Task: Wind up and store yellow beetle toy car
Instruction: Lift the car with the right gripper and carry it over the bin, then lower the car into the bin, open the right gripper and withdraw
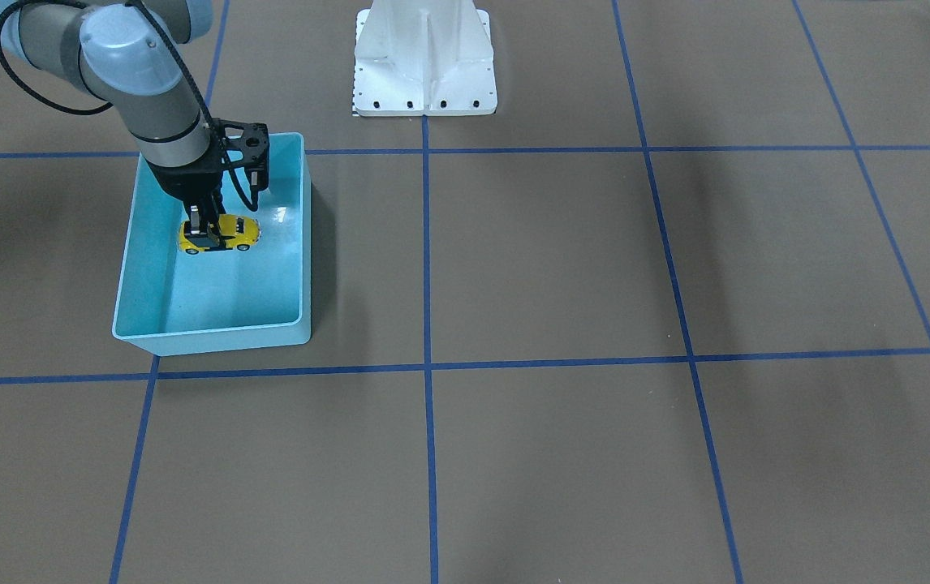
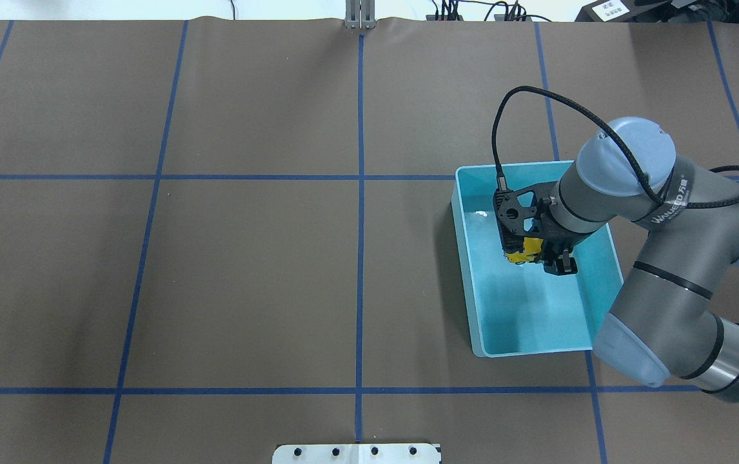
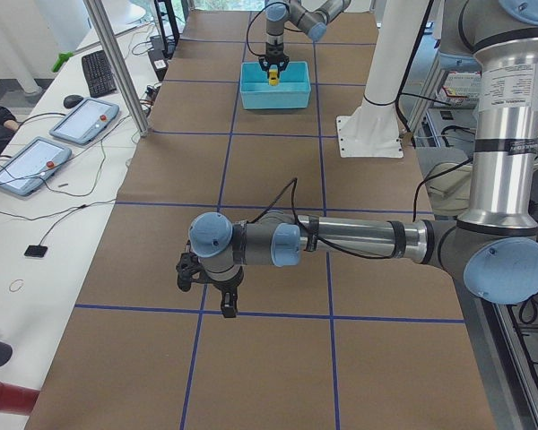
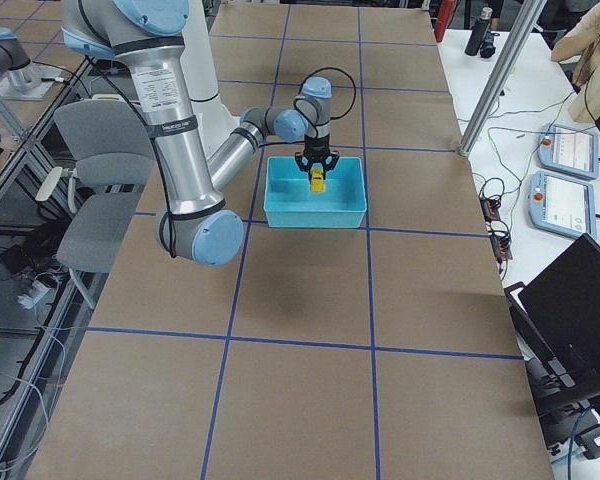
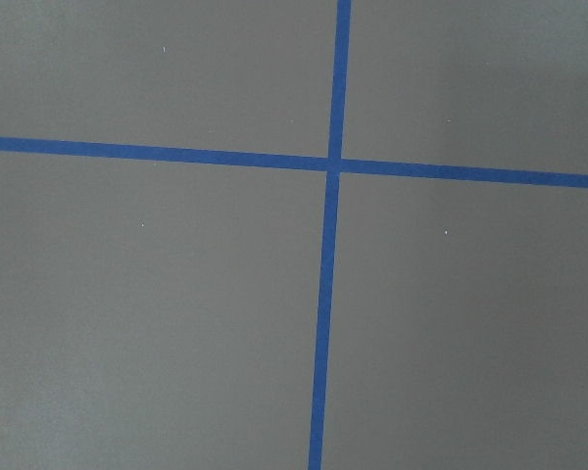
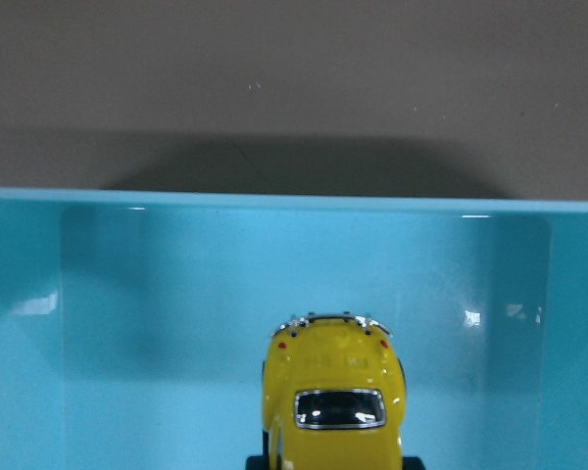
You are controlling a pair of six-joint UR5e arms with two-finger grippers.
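Six cameras ring the table [image 1: 562, 259]. One faces the robot's base [image 1: 424, 65] from across, looking steeply down, with the blue bin [image 1: 213, 339] at upper left. Another looks down from behind the base, bin at right. Both end cameras look along the table, one far from the bin, one nearer. The right wrist camera peers close into the bin at the toy car [image 6: 335, 411]; the left's hangs close over crossed tape lines [image 5: 333, 164].

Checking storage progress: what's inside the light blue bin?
The yellow beetle toy car, held by the right gripper, is within the walls of the light blue bin. The floor beneath them is hidden.
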